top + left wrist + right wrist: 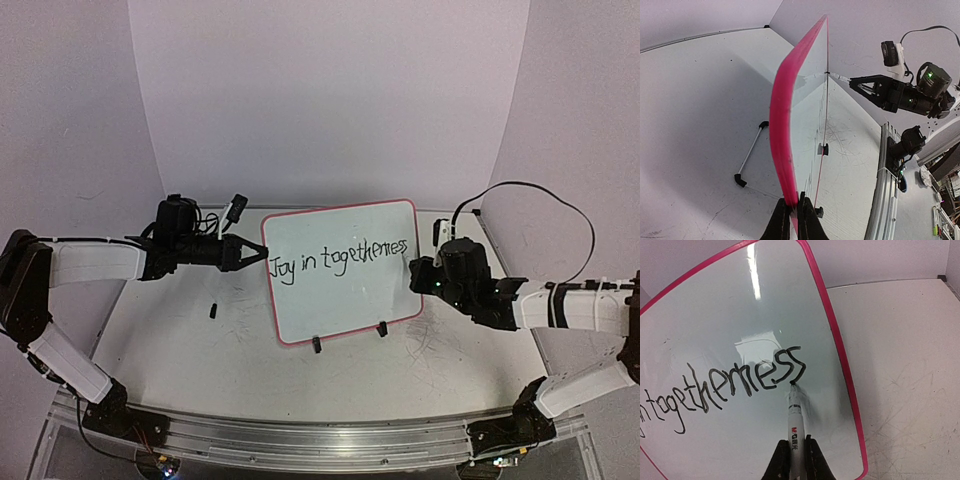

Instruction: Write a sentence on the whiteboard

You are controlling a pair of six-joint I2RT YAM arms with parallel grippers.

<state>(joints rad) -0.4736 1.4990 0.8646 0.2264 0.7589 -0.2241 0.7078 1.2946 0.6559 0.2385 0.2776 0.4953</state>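
Observation:
The whiteboard stands upright on two black clip feet, pink-rimmed, with "Joy in togetherness" written across it in black. My left gripper is shut on the board's left rim, its fingers pinching the pink edge. My right gripper is shut on a white marker. The marker's black tip rests on the whiteboard at the tail of the last "s". From the left wrist view the marker meets the board's far edge, with the right gripper behind it.
A thin white rod with black ends lies on the tabletop behind the board; a small black piece shows left of the board. An aluminium rail runs along the near edge. White walls close the back and sides. A black cable loops at right.

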